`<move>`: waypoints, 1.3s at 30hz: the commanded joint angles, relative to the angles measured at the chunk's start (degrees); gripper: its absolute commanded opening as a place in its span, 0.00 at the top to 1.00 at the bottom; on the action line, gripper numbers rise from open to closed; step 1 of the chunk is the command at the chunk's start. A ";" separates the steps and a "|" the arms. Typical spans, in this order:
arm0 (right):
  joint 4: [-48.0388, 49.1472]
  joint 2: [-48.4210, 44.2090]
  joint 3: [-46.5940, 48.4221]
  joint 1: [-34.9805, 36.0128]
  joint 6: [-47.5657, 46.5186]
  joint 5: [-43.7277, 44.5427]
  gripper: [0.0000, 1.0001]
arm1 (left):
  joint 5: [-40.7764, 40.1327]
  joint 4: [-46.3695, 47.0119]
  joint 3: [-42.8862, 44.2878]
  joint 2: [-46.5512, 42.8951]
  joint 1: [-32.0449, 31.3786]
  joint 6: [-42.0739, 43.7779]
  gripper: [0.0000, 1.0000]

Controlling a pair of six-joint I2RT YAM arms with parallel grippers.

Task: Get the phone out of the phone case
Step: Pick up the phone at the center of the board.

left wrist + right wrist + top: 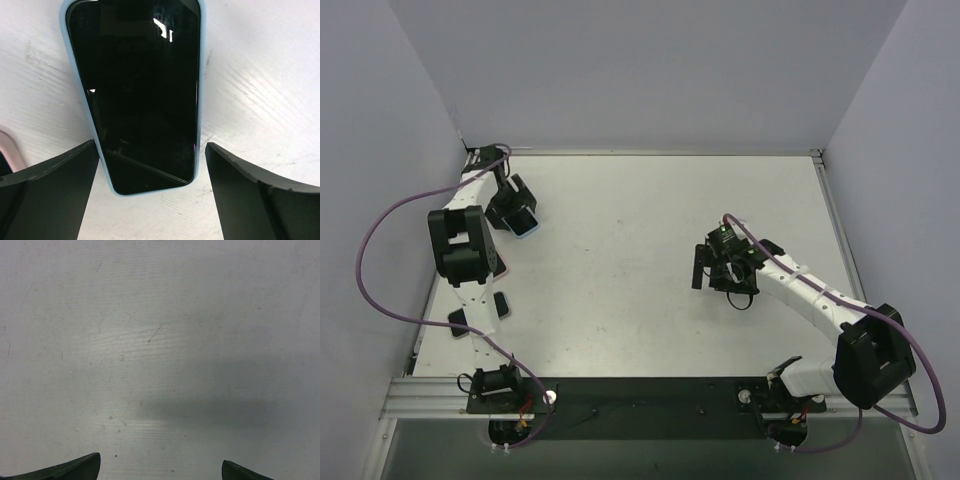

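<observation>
The phone (135, 95) sat fully inside its light-blue case (64, 22), screen up, the rim wrapped around every visible edge of the dark glass. The case lay flat on the white table (640, 250), at its far left near the back corner. The left hand (150, 150) hung over the phone's near end, released, one finger on each side of the case and neither touching it. The right hand (160, 465) was well apart at mid-right, also released, over bare table and grasping nothing.
</observation>
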 commanded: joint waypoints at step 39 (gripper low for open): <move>-0.53 2.35 4.03 3.41 0.14 1.20 0.03 | -4.40 -2.99 3.54 2.81 -3.40 -1.62 0.36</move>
